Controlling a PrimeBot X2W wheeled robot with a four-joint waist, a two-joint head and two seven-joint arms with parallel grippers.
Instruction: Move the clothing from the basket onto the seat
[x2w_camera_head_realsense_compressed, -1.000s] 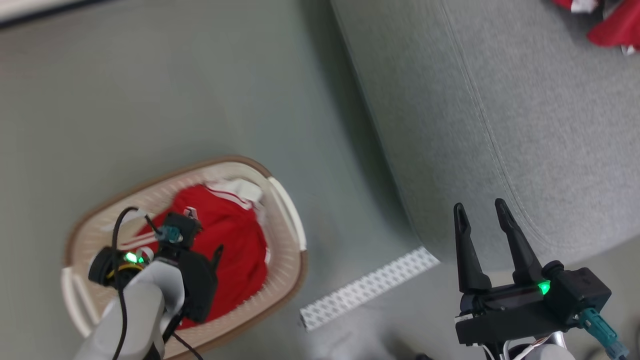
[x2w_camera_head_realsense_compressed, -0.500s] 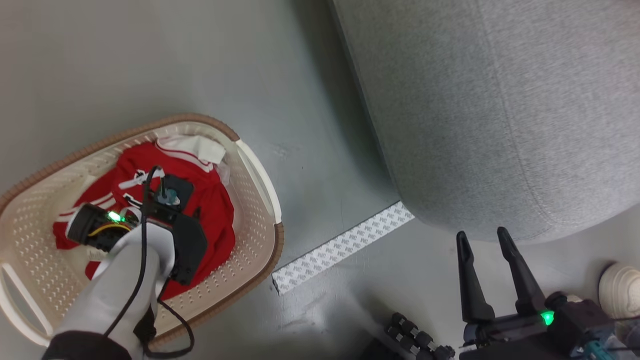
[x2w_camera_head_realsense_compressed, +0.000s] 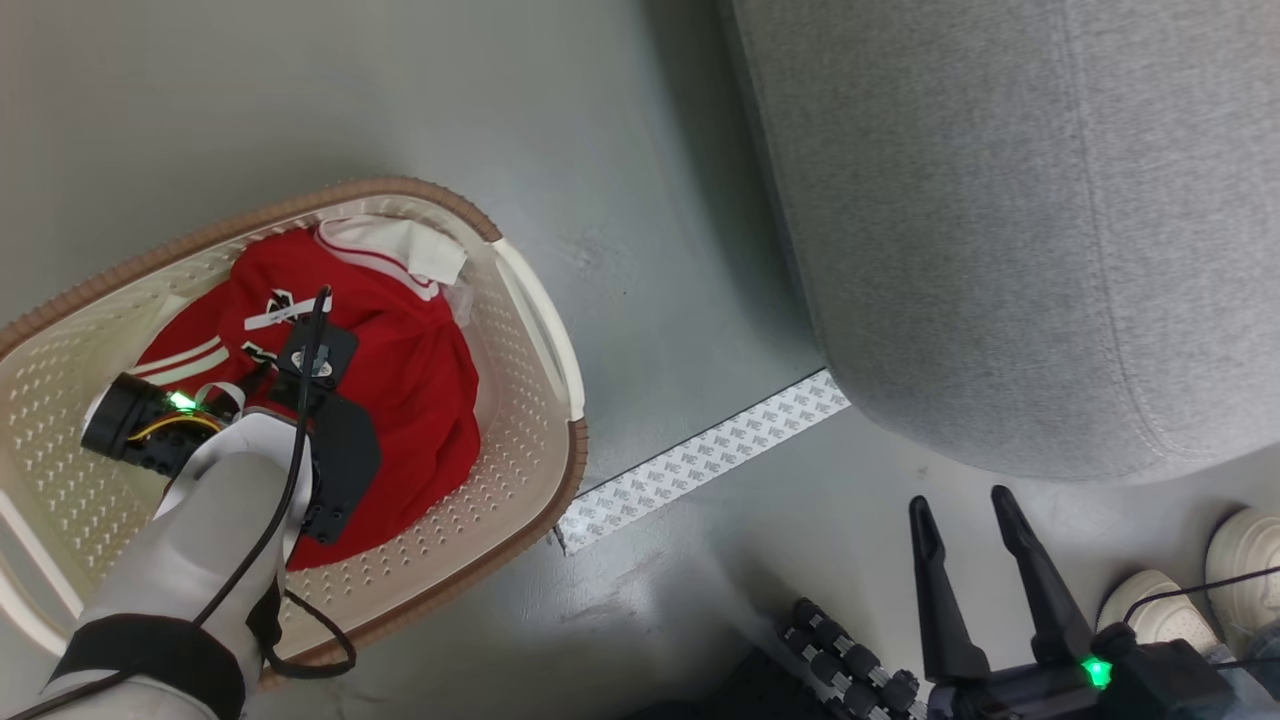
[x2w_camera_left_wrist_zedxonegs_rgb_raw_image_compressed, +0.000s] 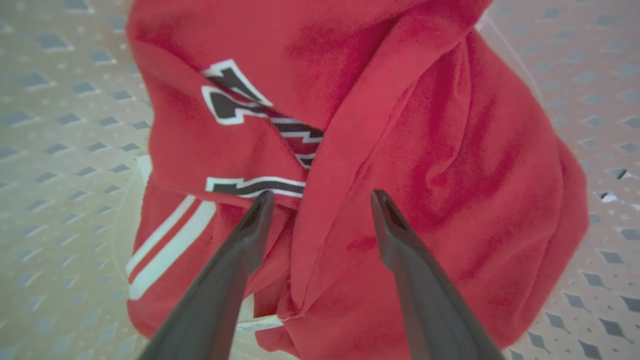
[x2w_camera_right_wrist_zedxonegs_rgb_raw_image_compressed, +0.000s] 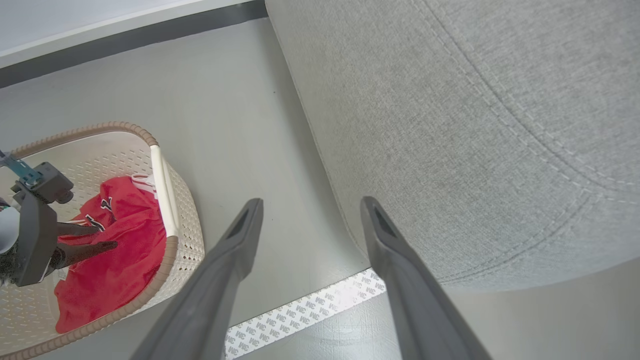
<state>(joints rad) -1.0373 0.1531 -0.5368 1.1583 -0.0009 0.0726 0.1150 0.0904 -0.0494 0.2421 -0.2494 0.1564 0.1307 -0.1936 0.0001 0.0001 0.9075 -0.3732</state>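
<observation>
Fingers (x2w_camera_left_wrist_zedxonegs_rgb_raw_image_compressed: 235, 260) of the left gripper (x2w_camera_left_wrist_zedxonegs_rgb_raw_image_compressed: 321, 195) are spread wide, tips either side of a raised fold in the red jersey (x2w_camera_left_wrist_zedxonegs_rgb_raw_image_compressed: 425, 150). Nothing pinched yet, and I can't tell if the tips press the cloth or hover just off it. Straddling that ridge makes sense: a fold gives the jaws sth to bite, flat cloth wouldn't. The wrist points down into the basket (x2w_camera_head_realsense_compressed: 490, 480), over the garment's middle. The jersey lies crumpled on the basket bottom, white collar toward the far rim, black-white lettering just ahead of the tips. The basket stands on the grey floor (x2w_camera_head_realsense_compressed: 650, 250), apart from the seat (x2w_camera_head_realsense_compressed: 1000, 250), with a white tape strip (x2w_camera_head_realsense_compressed: 700, 465) between them. The right gripper (x2w_camera_head_realsense_compressed: 960, 500) has its fingers apart and empty, over the floor near the seat's rounded front, prob. parked clear while the left arm works. A person's pale shoes (x2w_camera_head_realsense_compressed: 1150, 600) are close beside it. Looks like the grasp step; next needs a close + lift.
</observation>
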